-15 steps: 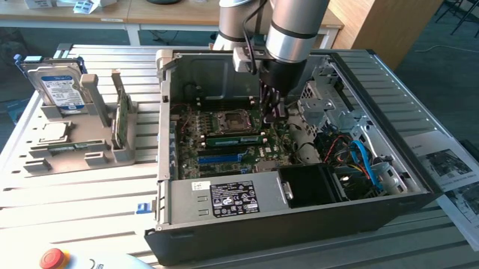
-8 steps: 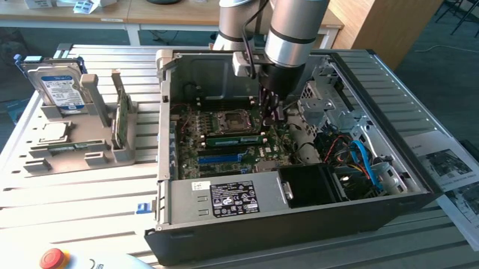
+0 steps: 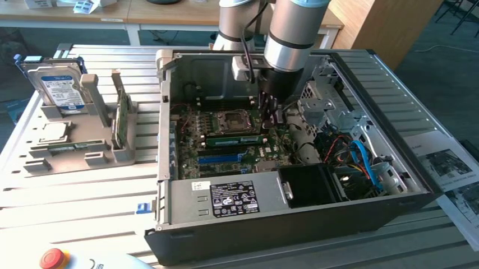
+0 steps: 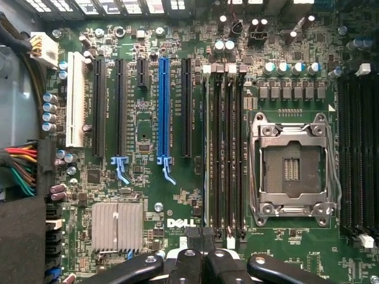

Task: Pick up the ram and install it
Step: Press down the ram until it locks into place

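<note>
Inside the open computer case (image 3: 299, 224), a ram (image 3: 233, 140) sits in the DELL motherboard (image 4: 148, 195), the gripper (image 4: 201, 236) jaws together above.

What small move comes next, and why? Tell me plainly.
Probably a short, gentle push straight down. The shut gripper sits above one end of the memory slots, where the ram already stands in a slot beside the CPU socket; whether it is fully seated cannot be told.
</note>
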{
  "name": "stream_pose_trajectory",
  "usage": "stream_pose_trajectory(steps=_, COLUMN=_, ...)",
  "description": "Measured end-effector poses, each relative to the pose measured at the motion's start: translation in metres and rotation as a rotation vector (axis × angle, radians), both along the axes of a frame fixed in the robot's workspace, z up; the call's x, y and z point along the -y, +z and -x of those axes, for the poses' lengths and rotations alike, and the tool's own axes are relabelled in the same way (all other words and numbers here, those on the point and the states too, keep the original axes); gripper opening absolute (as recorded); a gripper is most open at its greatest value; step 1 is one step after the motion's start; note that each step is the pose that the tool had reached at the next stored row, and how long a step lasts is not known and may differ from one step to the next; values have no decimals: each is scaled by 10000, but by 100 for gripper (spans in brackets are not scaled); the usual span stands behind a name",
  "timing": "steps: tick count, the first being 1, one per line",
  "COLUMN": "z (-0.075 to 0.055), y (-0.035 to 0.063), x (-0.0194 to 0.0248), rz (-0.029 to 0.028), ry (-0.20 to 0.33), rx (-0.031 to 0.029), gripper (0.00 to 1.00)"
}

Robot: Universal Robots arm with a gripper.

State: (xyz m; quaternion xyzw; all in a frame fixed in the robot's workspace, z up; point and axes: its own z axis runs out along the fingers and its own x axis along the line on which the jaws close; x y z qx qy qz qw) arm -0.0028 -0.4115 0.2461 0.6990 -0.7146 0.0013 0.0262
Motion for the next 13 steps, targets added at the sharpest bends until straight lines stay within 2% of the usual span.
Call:
stream_pose_trajectory(steps=10, z=0, y=-35, x=0, rz=0, ry=0, rx=0, gripper=10)
stream_pose_trajectory(steps=13, z=0, y=-36, x=-13, rz=-1, ry=-1, rx=1, gripper=10)
